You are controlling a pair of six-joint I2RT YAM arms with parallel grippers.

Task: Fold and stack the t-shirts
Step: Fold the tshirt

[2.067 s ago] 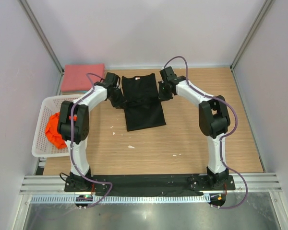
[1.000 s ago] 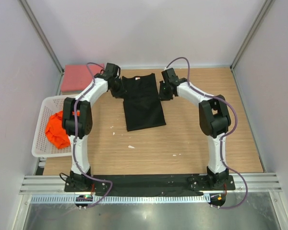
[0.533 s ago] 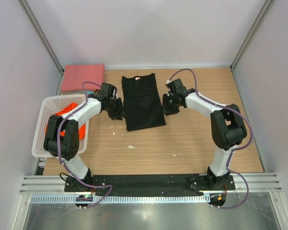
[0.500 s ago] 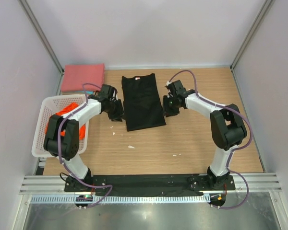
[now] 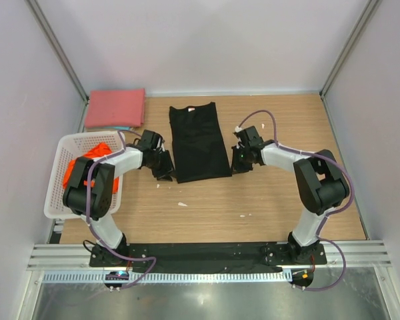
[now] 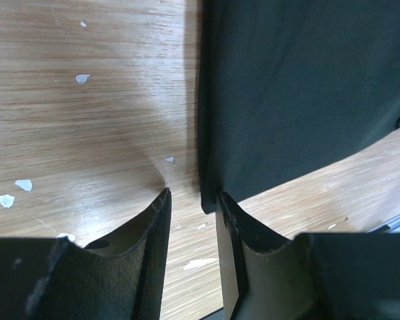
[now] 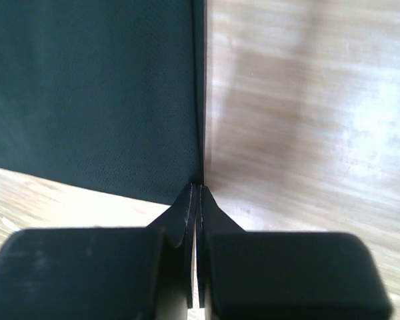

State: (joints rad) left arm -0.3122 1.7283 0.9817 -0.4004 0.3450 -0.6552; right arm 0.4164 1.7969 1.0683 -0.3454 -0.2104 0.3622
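Both grippers had been brought down from the middle of the black t-shirt [image 5: 199, 137] to the corners of its near hem. The left gripper [image 6: 192, 212] was seen with its fingers [image 6: 157, 220] spread, and the hem's left corner lay just at the inner face of one finger, not yet clamped. The right gripper [image 7: 195, 199] was pressed together at the right corner; whether cloth was caught between could not be told. The shirt was laid flat with sleeves tucked in, so a fold from hem toward collar was judged to be next. A pinkish-red t-shirt [image 5: 115, 108] was lying folded at the far left, and an orange t-shirt [image 5: 99, 149] was left crumpled in the white basket [image 5: 77, 138], well apart. No object was seen on the black cloth.
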